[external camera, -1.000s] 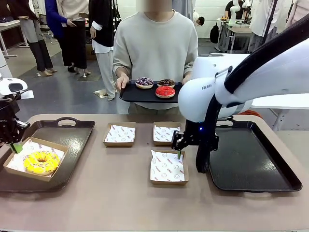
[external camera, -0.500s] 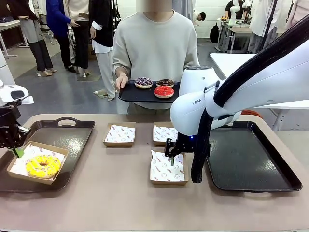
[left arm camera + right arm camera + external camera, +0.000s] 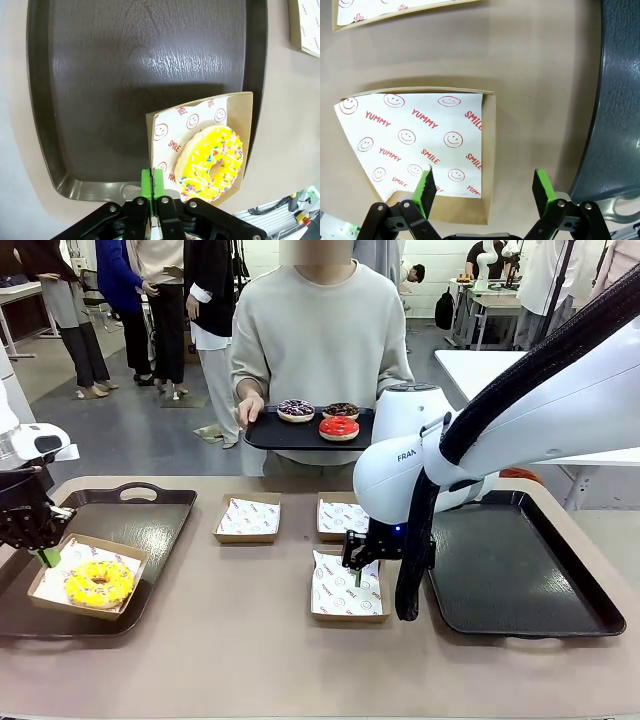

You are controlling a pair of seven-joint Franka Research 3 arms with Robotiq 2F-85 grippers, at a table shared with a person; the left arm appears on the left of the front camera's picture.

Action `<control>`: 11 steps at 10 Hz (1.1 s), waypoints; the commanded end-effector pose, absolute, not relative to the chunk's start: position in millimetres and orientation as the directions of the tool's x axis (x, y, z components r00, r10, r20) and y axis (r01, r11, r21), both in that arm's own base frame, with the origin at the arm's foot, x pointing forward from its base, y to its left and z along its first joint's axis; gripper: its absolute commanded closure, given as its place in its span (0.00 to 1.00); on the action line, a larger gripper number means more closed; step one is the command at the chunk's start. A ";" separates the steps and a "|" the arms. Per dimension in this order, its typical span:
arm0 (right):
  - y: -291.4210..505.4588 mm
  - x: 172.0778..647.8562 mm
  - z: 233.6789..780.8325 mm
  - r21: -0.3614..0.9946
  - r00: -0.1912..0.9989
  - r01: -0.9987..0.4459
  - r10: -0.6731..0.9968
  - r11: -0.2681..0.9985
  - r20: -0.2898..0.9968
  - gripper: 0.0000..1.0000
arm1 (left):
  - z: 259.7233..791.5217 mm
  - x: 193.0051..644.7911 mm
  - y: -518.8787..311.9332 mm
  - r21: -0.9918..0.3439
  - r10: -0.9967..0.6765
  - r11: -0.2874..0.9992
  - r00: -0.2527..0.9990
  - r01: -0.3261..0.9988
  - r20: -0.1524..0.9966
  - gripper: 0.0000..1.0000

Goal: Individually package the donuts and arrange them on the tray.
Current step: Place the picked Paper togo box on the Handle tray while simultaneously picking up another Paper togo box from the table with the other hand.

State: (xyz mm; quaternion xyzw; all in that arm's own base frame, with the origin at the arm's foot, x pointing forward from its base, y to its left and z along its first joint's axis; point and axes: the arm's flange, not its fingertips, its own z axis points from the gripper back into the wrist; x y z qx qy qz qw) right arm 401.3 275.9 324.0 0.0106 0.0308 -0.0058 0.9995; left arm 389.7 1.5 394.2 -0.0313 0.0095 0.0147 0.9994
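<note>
**Left gripper pinching the filled box, right gripper spread over an empty one**

Your left gripper (image 3: 45, 556) is closed. Its green pads are pressed together on the edge of the filled box (image 3: 240, 115), at the corner lined with printed paper. The yellow donut (image 3: 197, 167) lies in that box, just beside the pads. The box hangs from the gripper above the near end of the left tray (image 3: 150, 520).

Your right gripper (image 3: 484, 192) is wide open, low over the near box (image 3: 489, 150) in the middle of the table (image 3: 230, 660). One pad hangs over the box's paper lining and the other hangs over bare table, between the box and the right tray (image 3: 520, 570). Neither pad holds anything.

Two more boxes, the far left box (image 3: 247, 537) and the far right box (image 3: 335, 536), stand side by side beyond the near box.

Across the table, a person's hand (image 3: 250, 408) holds up a small tray (image 3: 270, 435). It carries the purple donut (image 3: 296, 410), the brown donut (image 3: 342, 410) and the red donut (image 3: 339, 427).
</note>
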 end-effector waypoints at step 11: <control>270.1 399.2 314.0 0.027 0.998 0.033 -0.031 0.999 -0.056 0.00 | 370.8 409.6 -22.9 -0.050 0.017 0.999 0.998 -0.019 -0.054 0.99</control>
